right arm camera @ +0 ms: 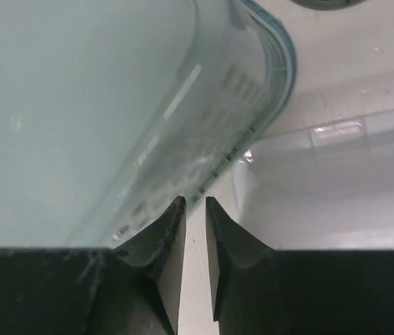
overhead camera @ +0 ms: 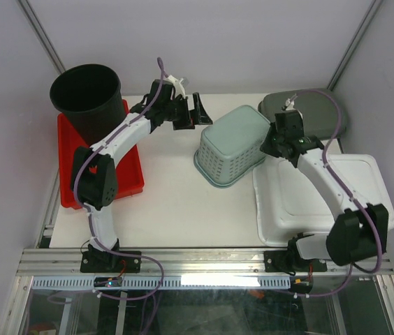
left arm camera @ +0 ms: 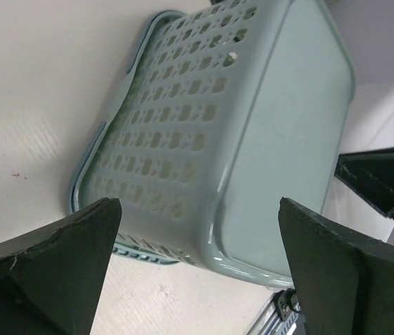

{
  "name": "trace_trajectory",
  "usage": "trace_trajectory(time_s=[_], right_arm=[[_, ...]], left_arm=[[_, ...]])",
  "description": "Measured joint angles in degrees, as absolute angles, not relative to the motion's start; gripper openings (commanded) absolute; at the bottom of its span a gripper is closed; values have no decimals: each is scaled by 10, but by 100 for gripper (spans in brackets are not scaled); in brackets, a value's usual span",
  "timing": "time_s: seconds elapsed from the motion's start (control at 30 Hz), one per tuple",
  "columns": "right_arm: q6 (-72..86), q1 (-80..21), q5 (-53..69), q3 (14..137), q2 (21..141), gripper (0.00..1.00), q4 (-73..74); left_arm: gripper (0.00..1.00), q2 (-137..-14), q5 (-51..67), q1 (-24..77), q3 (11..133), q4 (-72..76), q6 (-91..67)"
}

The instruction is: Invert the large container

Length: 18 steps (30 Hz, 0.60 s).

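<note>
The pale teal perforated basket lies mid-table, its solid base facing up and to the right and its rim down on the table at the left. It fills the left wrist view and the right wrist view. My left gripper is open and empty, behind and left of the basket, apart from it. My right gripper is at the basket's right side. Its fingers are almost together with only bare table between them, the left finger close against the basket wall.
A white tub lies at the right, touching the basket's right edge. A grey tub sits behind it. A black bucket stands on a red tray at the back left.
</note>
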<state>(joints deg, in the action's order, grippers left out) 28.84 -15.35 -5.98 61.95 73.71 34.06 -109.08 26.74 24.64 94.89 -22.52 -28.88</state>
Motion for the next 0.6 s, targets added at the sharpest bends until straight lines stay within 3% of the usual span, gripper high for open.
trace_trajectory(time_s=[0.27,0.43,0.5,0.6], right_arm=[[285,-150,-5,809,992,18,292],[293,-127,42,1043,1164,17,309],[295,-119,51,1059,1172,19,308],[295,-111,50,979,1113,23,293]], left_arm=[[99,-1097,285,243,925,-239,-284],[99,-1091,287,237,912,-239,-284],[99,-1090,286,235,907,-240,-284],[99,-1088,286,230,906,-240,-281]])
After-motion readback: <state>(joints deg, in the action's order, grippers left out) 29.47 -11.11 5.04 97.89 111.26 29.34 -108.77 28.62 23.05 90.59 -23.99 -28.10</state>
